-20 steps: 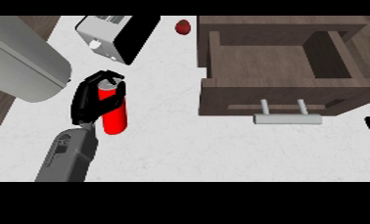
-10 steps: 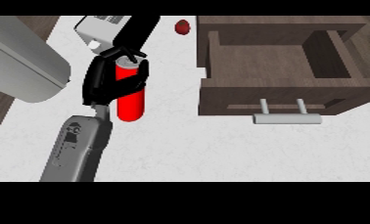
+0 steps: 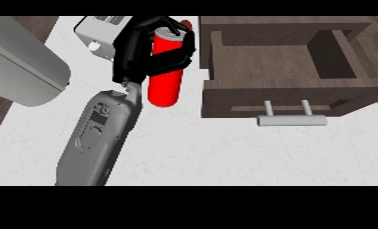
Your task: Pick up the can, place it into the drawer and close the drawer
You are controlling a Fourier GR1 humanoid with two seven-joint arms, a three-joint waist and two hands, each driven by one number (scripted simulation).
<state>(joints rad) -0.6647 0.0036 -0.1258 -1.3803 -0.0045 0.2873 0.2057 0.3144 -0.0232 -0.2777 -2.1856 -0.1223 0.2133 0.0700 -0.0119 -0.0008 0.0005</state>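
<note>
The red can (image 3: 165, 75) is off the tabletop (image 3: 221, 153), carried by the left hand (image 3: 140, 55). The black fingers (image 3: 173, 59) are curled round its upper half — clamped on the can — so only the grey top and the lower red body show past them. The can hangs nearly upright in the view, its top toward 12 o'clock and its base toward 6 o'clock. The grey left forearm (image 3: 96, 138) runs down from the hand toward 7 o'clock, to the lower edge of the view.

At 3 o'clock from the can stands the dark wooden drawer (image 3: 284, 95), pulled open. Its inside shows a bare brown floor with walls on all sides; toward its far right corner there is a darker recess, and I cannot tell what that is. Nothing lies in the drawer that I can see. A pale bar handle (image 3: 291, 120) sticks out from its front wall, toward 6 o'clock. The can is just beside the drawer's left wall, outside it — not over the opening.

At 9 o'clock from the hand a large pale grey rounded body (image 3: 29, 70) fills the left edge. Behind the hand, toward 11 o'clock, a white boxy appliance (image 3: 100, 35) sits on the tabletop, partly hidden by the fingers.

The right hand does not show.
</note>
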